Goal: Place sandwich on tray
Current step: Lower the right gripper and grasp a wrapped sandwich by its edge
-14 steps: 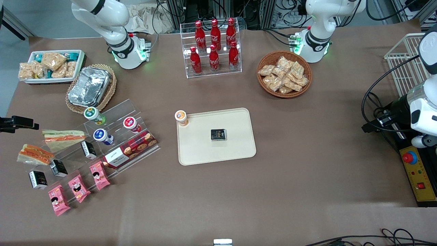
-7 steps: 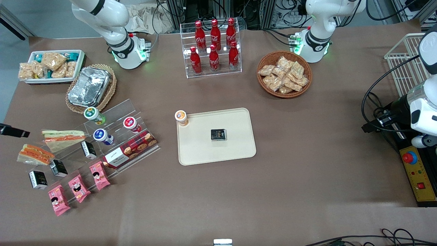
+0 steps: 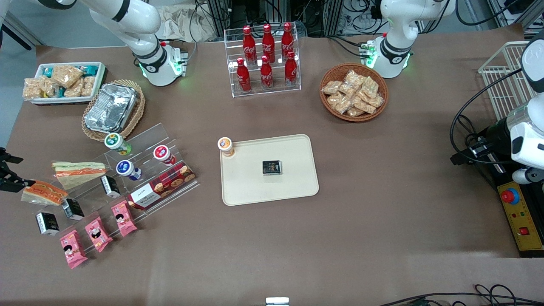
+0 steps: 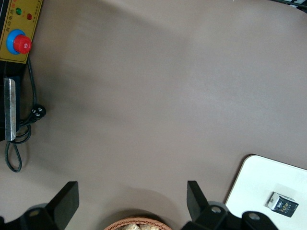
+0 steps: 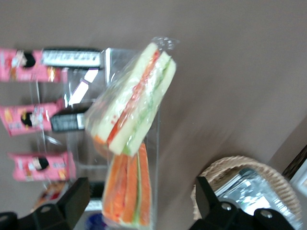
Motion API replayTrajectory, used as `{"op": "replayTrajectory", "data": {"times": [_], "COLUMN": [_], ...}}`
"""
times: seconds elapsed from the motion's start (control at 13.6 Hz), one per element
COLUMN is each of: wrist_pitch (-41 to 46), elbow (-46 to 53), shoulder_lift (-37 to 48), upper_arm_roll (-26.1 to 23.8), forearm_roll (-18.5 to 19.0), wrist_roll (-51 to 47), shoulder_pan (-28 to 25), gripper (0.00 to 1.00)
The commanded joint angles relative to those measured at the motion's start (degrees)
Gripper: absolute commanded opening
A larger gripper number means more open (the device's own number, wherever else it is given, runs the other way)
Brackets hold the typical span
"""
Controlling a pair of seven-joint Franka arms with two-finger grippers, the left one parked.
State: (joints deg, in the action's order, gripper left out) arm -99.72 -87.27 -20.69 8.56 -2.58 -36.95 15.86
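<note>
The sandwich [image 3: 44,192], its orange-red and green layers showing through clear wrap, lies on the acrylic stand toward the working arm's end, at about nine o'clock from the tray [image 3: 297,187] in the front view and well apart from it. The paler wedge [image 3: 80,171] lies just beside it, at roughly one o'clock. The gripper [image 5: 140,186] hangs over the sandwich with jaws spread wide and nothing in them. In the wrist view one finger stands to each side of the orange layers. To do the pick well, I would come straight down on the bread faces and close gently, since the wrap looks slippery and the filling soft. I would also keep clear of the paler wedge and the acrylic stand [image 3: 144,170]. The tray holds a small black box [image 3: 272,167] near its middle. An orange-capped cup [image 3: 225,145] stands at its ten o'clock corner, though whether on or just off the rim is hard to tell. A foil container [image 3: 111,107] sits in a wicker basket, and a second basket [image 3: 353,91] holds snack packs.
</note>
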Motion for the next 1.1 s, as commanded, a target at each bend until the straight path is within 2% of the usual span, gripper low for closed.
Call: {"op": "replayTrajectory", "data": {"times": [0.0,0.15,0.59,0.81,0.95,1.03], "wrist_pitch": [-1.8,-4.2,-5.7,-7.3,-8.6,-9.0], "elbow": [0.3,0.3,0.1,0.1,0.2,0.1], "shoulder_lift": [-0.9,-1.6,-3.8,-4.9,-5.5,-5.7], "upper_arm_roll": [-0.1,0.0,-0.1,-0.1,-0.1,-0.1], "forearm_roll": [-2.0,-3.0,-4.4,-7.7,-9.1,-9.6], "wrist_roll": [-7.8,-13.2,-17.6,-20.4,-20.4,-20.4], "shoulder_pan": [0.2,1.1,2.2,2.3,2.3,2.3], "gripper": [0.98,0.98,0.98,0.96,0.90,0.81]}}
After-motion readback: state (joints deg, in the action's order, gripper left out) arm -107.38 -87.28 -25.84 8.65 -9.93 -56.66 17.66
